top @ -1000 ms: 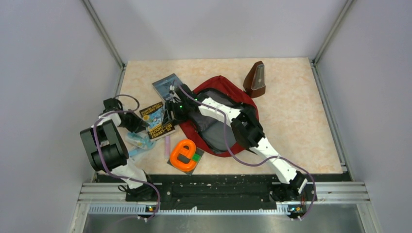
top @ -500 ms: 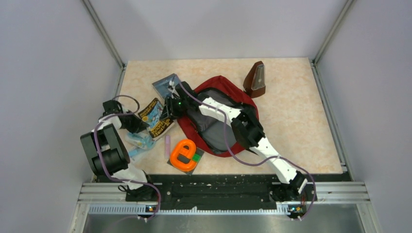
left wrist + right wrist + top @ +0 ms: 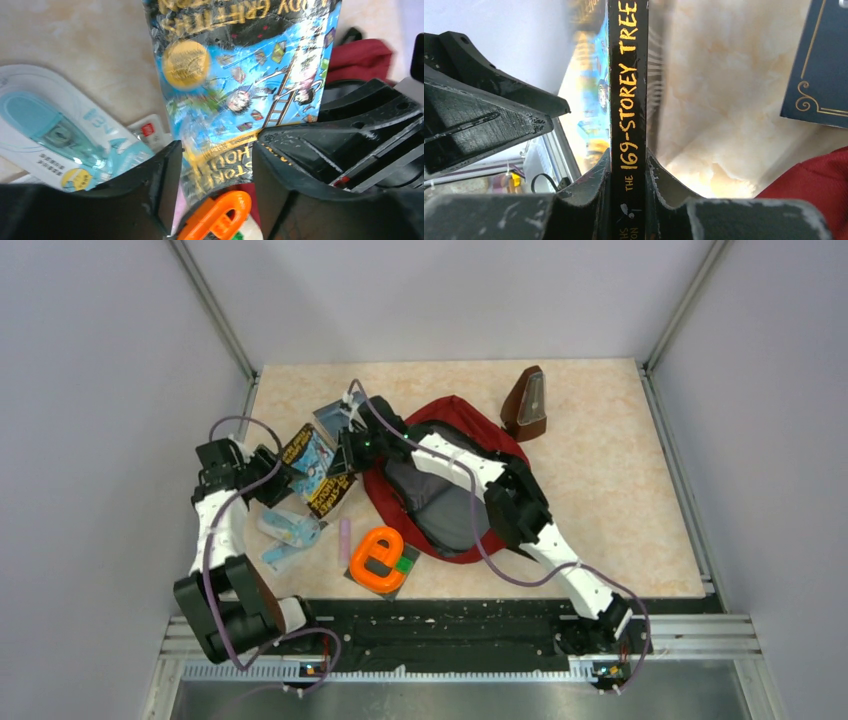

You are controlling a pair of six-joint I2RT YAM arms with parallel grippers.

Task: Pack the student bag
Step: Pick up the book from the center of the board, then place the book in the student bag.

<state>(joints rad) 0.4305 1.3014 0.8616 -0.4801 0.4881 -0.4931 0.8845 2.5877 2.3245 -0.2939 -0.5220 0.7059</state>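
The dark red student bag point(image 3: 470, 420) lies open in the middle of the table, its grey lining showing. My right gripper point(image 3: 345, 455) is shut on the black spine of a paperback book point(image 3: 312, 468), "The 169-Storey Tree", and holds it tilted just left of the bag. In the right wrist view the spine point(image 3: 628, 75) stands upright between the closed jaws of the right gripper point(image 3: 629, 155). My left gripper point(image 3: 272, 468) is open at the book's left side. In the left wrist view the blue cover point(image 3: 240, 75) fills the space beyond the spread jaws of the left gripper point(image 3: 215, 150).
A brown metronome point(image 3: 525, 405) stands behind the bag on the right. A dark blue book point(image 3: 335, 415) lies behind the paperback. A correction-tape pack point(image 3: 285, 530), a pink eraser point(image 3: 344, 537) and an orange dispenser point(image 3: 378, 558) lie near the front left.
The paperback has risen off the table and tilted up, moving back and left with the right gripper. The left arm has risen alongside it.
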